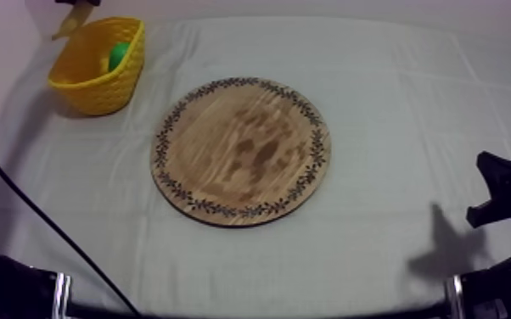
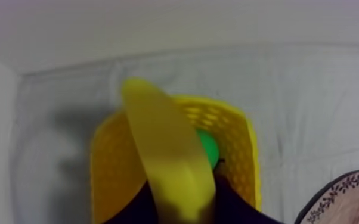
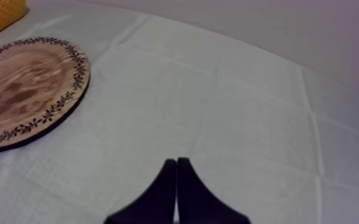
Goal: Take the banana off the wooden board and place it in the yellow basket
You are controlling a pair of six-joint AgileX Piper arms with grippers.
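The yellow banana [image 2: 167, 161] hangs in my left gripper [image 2: 182, 208], whose dark fingers [image 2: 135, 207] are shut on its upper end. It is held above the yellow basket [image 2: 241, 161]. In the top view the banana [image 1: 70, 23] and my left gripper [image 1: 79, 3] are at the far left, just over the basket's [image 1: 89, 89] back rim. The round wooden board [image 1: 240, 151] with a patterned rim lies in the middle of the table. My right gripper [image 3: 176, 173] is shut on nothing, a narrow wedge over the cloth to the right of the board [image 3: 21, 89]; in the top view it [image 1: 490, 185] sits low at the right edge.
A green toy fruit [image 1: 119, 56] lies inside the basket, also seen under the banana as a green fruit [image 2: 209, 148]. Grey-white cloth [image 1: 395, 102] surrounds the board. My arms' black parts cross the lower corners [image 1: 21, 288].
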